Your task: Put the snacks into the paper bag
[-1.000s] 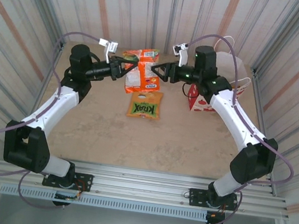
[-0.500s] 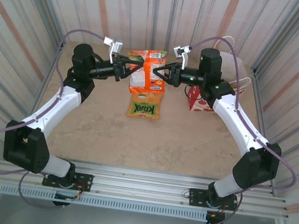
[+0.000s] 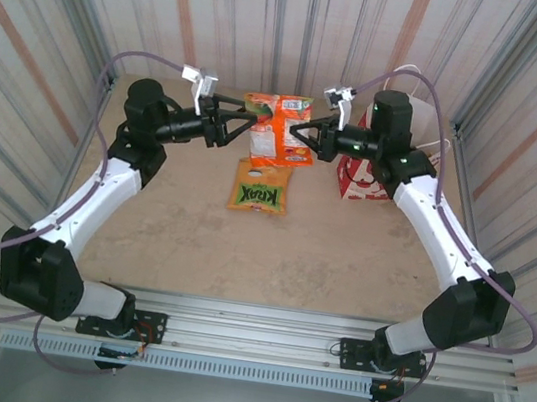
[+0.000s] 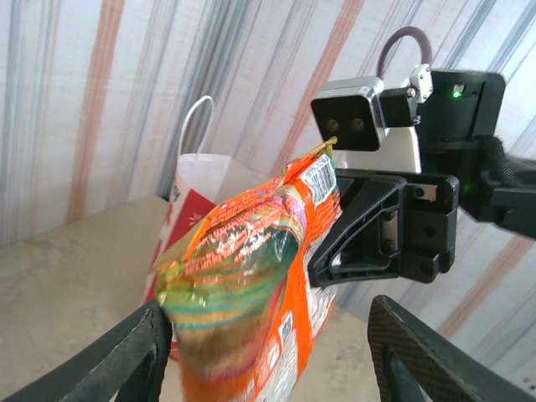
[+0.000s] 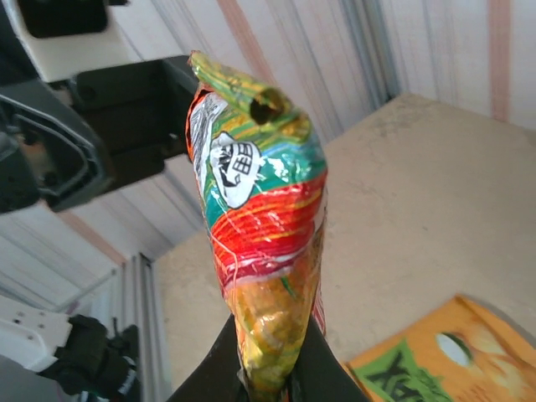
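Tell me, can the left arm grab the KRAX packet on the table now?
Probably yes. The left gripper is open, and the KRAX packet lies flat on the table close by with nothing on top. The right gripper pinches the orange packet higher up, out of the way.

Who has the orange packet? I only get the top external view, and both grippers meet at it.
Observer: Right wrist view: the right gripper is shut on one end of the orange packet.
Operator: Left clamped too?
Observer: Left wrist view: the left gripper is open. Its fingers stand wide apart with the packet between them, not pinched.
Operator: Bag? Half hidden here.
Observer: Left wrist view: the paper bag stands upright behind the packet, handle loop up.
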